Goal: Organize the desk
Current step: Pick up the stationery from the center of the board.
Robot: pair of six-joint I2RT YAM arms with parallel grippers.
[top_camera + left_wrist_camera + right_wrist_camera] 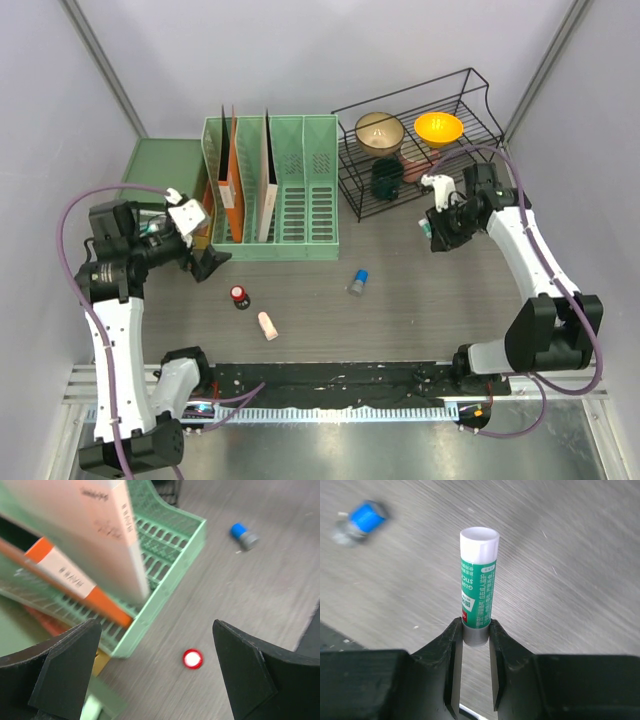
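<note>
Overhead, the surface fills the middle of the shot: flat, matte grey-brown wood grain, running from the black rail by the arm bases up to the racks at the back.

Back left stands a mint-green slotted plastic file rack holding an orange-spined book and a pale one. To its right is a black wire rack with a tan bowl and a glossy orange bowl.

Loose on the wood lie a small blue-capped bottle, a red-capped one and a stubby pink piece.

The right wrist camera gives what the overhead cannot. The right fingers, angular black plastic, are pinched on the grey base of a glue stick. It is a smooth cylinder with a green label and a white cap. The blue cap is only a blur at the upper left.

On the left wrist camera, the left fingers are spread wide and hold nothing. The red cap shows as a round dot on the wood between them, beside the rack's perforated green wall.
</note>
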